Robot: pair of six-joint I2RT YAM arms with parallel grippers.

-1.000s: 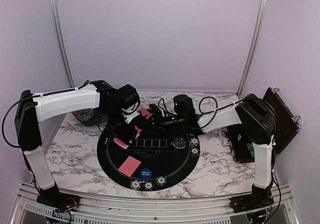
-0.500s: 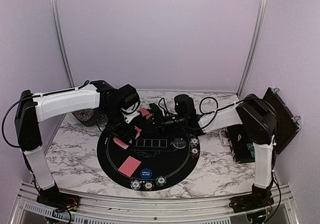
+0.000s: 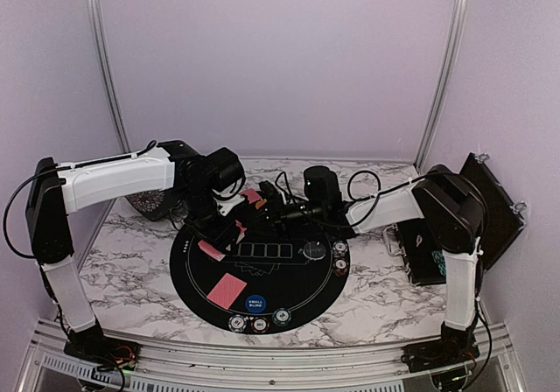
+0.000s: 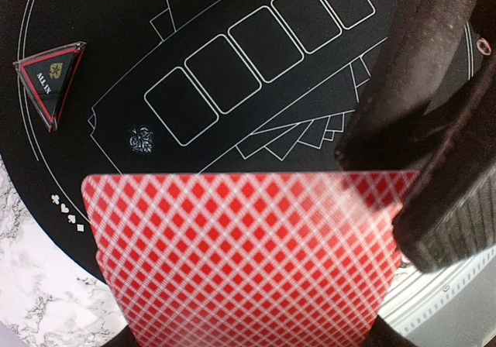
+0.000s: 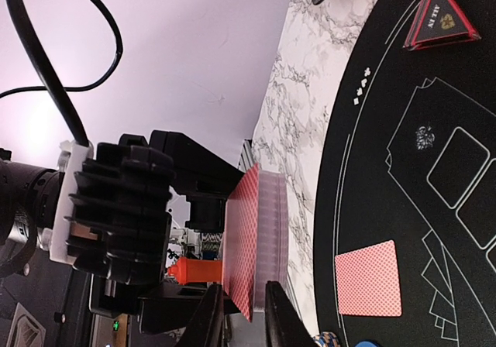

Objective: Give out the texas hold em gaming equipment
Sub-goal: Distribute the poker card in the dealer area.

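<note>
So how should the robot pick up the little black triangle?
The black triangle lies flat on the mat, so probably come straight down from above and pinch across its red-trimmed side edges; the flat top offers nothing to hold.

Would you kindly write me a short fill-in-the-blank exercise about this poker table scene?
1. The ____ tool grips the deck of red-backed playing cards.
2. A single red-backed card lies face ____ on the big round black mat.
3. The small black triangular marker reads ALL ____.
4. The blue round button reads SMALL ____.
Missing words: left; down; IN; BLIND.
</note>
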